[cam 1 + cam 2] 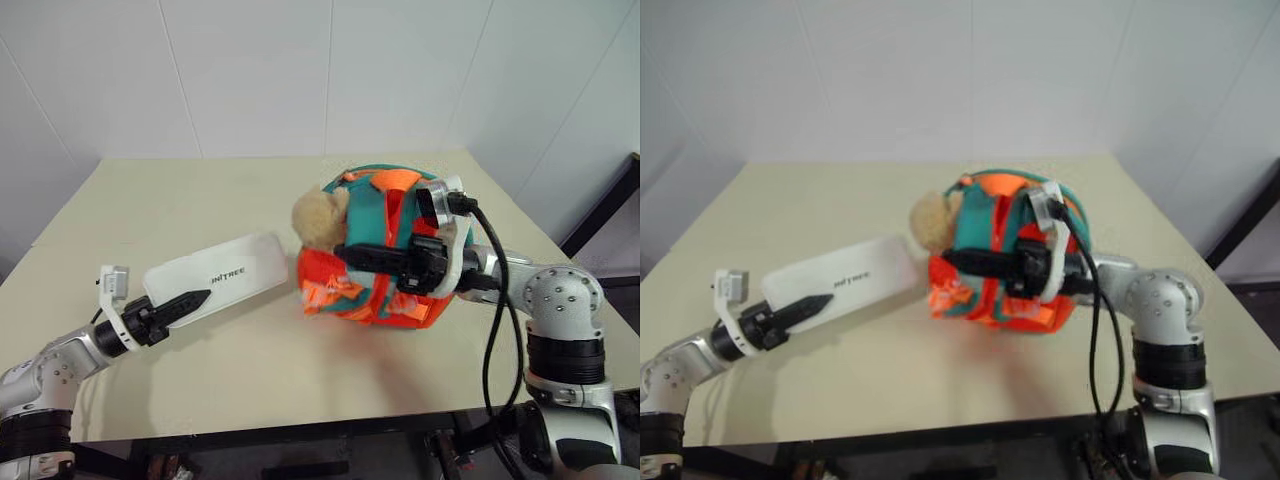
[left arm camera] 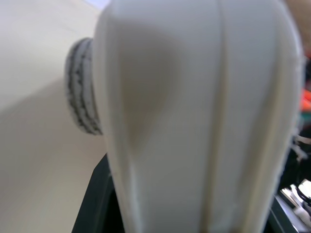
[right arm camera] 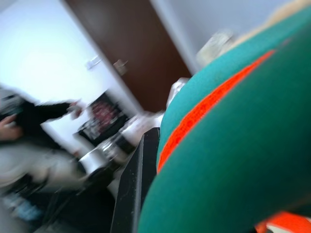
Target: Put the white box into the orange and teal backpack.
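Observation:
The white box [image 1: 225,275] is long and flat, angled over the table's left half, with its far end close to the orange and teal backpack [image 1: 330,292]. My left gripper [image 1: 190,300] is shut on the box's near end, one black finger lying on its top. In the left wrist view the box [image 2: 194,116] runs out between the fingers. The backpack stands right of centre, a tan plush bear [image 1: 318,218] at its upper left. My right gripper [image 1: 345,255] reaches leftward across the backpack's front, shut on its fabric. In the right wrist view, teal cloth [image 3: 243,160] presses against a black finger [image 3: 131,194].
The beige table [image 1: 180,190] has bare surface behind and in front of the box. A black cable [image 1: 495,330] loops down from my right wrist past the table's front right edge. White walls stand behind the table.

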Robot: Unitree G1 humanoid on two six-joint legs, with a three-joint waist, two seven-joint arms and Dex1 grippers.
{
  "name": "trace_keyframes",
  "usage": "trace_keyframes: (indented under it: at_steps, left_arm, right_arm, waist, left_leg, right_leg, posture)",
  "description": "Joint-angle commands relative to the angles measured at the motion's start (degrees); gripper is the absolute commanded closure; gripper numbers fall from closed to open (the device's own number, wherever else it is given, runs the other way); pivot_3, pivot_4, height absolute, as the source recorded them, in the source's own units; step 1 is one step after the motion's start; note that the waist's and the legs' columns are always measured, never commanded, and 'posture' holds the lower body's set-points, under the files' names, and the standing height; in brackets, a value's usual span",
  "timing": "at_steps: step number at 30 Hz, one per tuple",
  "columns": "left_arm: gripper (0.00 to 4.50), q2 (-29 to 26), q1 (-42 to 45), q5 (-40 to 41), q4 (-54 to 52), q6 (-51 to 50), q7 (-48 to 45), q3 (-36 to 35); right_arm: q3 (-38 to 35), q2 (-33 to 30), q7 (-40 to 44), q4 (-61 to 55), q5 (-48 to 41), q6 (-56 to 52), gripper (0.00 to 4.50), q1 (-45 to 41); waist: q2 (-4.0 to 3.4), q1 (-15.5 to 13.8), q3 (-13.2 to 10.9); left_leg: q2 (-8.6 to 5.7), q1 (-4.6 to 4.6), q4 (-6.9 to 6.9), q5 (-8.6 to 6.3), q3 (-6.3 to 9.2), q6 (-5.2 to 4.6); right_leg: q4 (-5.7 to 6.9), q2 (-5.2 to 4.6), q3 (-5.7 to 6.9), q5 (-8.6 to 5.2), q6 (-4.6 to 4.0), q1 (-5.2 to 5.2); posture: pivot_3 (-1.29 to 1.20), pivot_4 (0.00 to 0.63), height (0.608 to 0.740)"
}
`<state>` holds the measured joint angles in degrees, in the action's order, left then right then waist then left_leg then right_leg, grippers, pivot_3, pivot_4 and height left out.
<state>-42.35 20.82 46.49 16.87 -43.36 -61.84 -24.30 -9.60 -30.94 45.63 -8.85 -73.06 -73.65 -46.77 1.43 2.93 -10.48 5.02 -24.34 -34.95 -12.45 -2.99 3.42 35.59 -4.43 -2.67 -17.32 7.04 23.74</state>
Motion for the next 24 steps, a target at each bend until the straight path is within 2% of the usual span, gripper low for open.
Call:
trace_keyframes:
  at_steps: [1, 6, 10, 16, 24]
  left_arm:
    - [3.13, -2.69, -1.39, -0.65, 1.50, 2.40, -1.65, -3.34]
    - [3.13, -2.44, -1.89, -0.36, 0.67, 3.24, -1.45, -3.98]
    - [3.13, -1.00, -3.17, 1.84, -5.26, 2.48, -1.23, -4.15]
    - [3.13, 1.04, 0.87, 11.74, -13.52, -3.21, 4.88, -8.86]
    - [3.13, 1.25, 3.94, 20.85, -20.27, -7.78, 8.30, -10.02]
  right_arm:
    - [-0.71, -4.43, 3.98, -1.82, -4.54, -4.28, 4.44, 2.01]
    - [1.84, -9.53, 9.39, 0.11, -0.41, -3.66, 4.44, 4.66]
    - [4.18, -10.50, 12.85, 1.92, 3.96, -0.85, 4.44, 5.85]
    - [7.40, -11.54, 17.35, 4.20, 11.33, 4.10, 4.44, 7.90]
    - [8.43, -10.52, 19.85, 6.79, 15.83, 7.19, 4.44, 7.95]
  waist:
    - [0.04, 0.02, -0.01]
    - [0.13, -0.06, -0.04]
    - [0.17, 0.03, -0.05]
    - [0.34, -0.31, -0.15]
    - [0.40, -0.39, -0.19]
  left_leg:
    - [0.00, 0.00, -0.01, -0.03, -0.01, -0.02]
    - [0.00, 0.00, -0.07, -0.06, -0.03, -0.03]
    - [0.00, 0.00, -0.08, -0.08, -0.05, -0.02]
    - [0.00, 0.00, -0.10, -0.10, -0.04, -0.02]
    - [0.00, 0.01, -0.15, -0.10, -0.08, -0.03]
  right_leg:
    - [0.00, 0.00, 0.00, -0.03, -0.06, 0.00]
    - [-0.01, -0.01, -0.01, -0.04, -0.07, 0.00]
    - [-0.04, -0.02, -0.03, -0.04, -0.08, -0.01]
    - [-0.02, -0.01, -0.02, -0.03, -0.06, 0.00]
    - [0.00, 0.02, -0.05, -0.02, -0.01, -0.02]
  posture:
    - [0.00, 0.150, 0.740]
    - [0.00, 0.150, 0.740]
    - [0.00, 0.150, 0.740]
    - [0.00, 0.150, 0.740]
    - [0.00, 0.150, 0.740]
